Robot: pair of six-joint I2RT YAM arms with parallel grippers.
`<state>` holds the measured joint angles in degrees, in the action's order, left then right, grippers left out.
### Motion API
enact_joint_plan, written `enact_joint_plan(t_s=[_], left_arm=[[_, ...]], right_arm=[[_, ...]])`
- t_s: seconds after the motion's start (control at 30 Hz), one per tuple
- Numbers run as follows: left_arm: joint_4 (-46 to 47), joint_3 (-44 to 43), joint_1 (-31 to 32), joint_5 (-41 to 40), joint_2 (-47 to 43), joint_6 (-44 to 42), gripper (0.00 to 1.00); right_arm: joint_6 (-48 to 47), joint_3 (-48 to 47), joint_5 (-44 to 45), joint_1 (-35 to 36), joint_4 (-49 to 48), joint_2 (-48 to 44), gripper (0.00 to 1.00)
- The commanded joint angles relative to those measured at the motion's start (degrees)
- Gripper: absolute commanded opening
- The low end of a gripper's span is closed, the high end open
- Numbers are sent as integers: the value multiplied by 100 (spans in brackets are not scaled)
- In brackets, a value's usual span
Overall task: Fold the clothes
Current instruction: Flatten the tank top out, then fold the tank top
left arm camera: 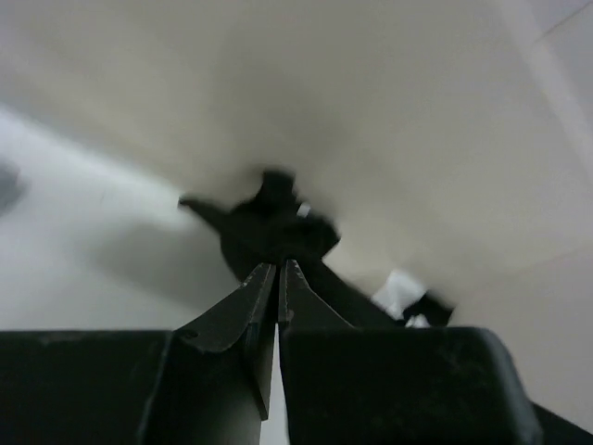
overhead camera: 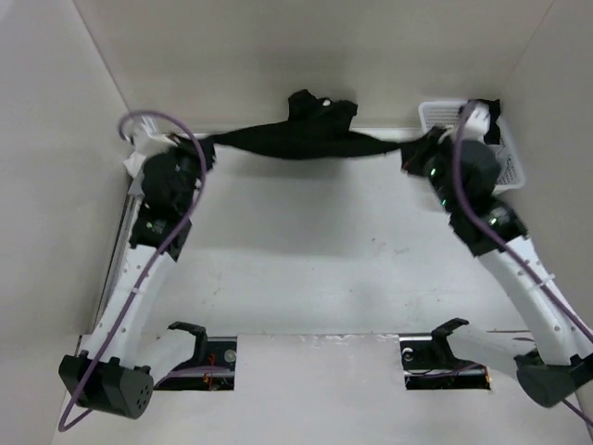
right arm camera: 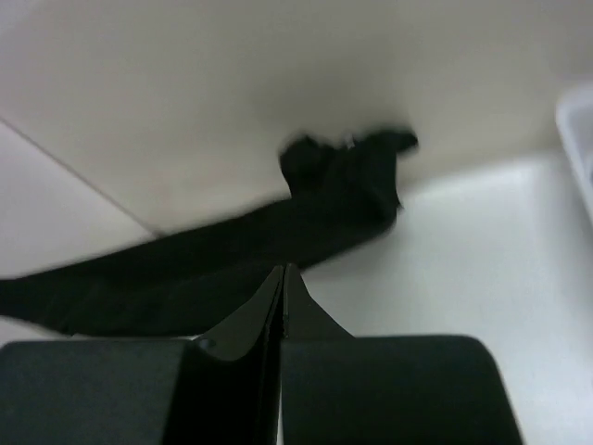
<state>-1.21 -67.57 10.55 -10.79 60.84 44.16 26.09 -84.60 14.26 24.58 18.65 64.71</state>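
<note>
stretching across the far side of the table (overhead camera: 296, 264), from about ten o'clock to two o'clock in the top view, the black garment (overhead camera: 296, 141) hangs as a taut, rope-like band between my two arms, with a loose clump rising at twelve.

my worries, biggest first. the whole cloth looks twisted rather than spread, so laying it down like this would likely give a crumpled strip, not a flat panel to fold. next, the white basket (overhead camera: 511, 165) sits just beside the right arm at two o'clock, and an outward swing could snag it. smallest, each hold is a thin pinch at one end, and more tension could let an edge slip free.

the left gripper (overhead camera: 206, 148) and right gripper (overhead camera: 414, 154) both have their fingers pressed together on the fabric.

the table is smooth, matte white. the garment is soft, limp and matte black. the basket is rigid slotted plastic. the fingers are hard, dark, tapering wedges.
</note>
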Motion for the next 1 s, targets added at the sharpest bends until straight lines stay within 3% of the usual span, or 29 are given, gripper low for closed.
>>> enact_joint_plan(t_s=[0.0,0.1,0.27,0.43,0.5,0.57,0.63,0.73,0.83,0.97], left_arm=[[113,1627,486,-493,-956,154,1],[-289,3114,978,-916,-2134,198,1],[-2625,4111,1603,-1013,-4199,838,0],[-4578,3647,2008,-1101,-5494,1709,0],[-4817,3479,1956,-1145,-5592,1806,0],[-4714,3505,1851,-1171,-5487,1745,0],[-4197,3715,1797,-1145,-5198,1631,0],[-2636,3944,1745,-1276,-4102,1350,0],[-825,3691,1456,-1260,-2329,1034,1],[699,2568,867,-1084,159,814,1]], right_arm=[[519,2116,480,498,-415,-1158,0],[1151,3761,998,1384,-171,-2371,0],[2846,5197,1482,3396,1313,-3788,0],[5016,5270,2482,5891,2966,-4186,0],[5527,4946,3026,6717,3274,-3775,0],[5618,4585,3441,7099,3434,-3291,0],[5208,4269,3653,6629,3443,-2852,0],[3620,4258,3235,4900,2385,-2613,0],[1615,4583,1778,2887,39,-2359,0],[1162,4041,-517,57,-1441,-806,0]])
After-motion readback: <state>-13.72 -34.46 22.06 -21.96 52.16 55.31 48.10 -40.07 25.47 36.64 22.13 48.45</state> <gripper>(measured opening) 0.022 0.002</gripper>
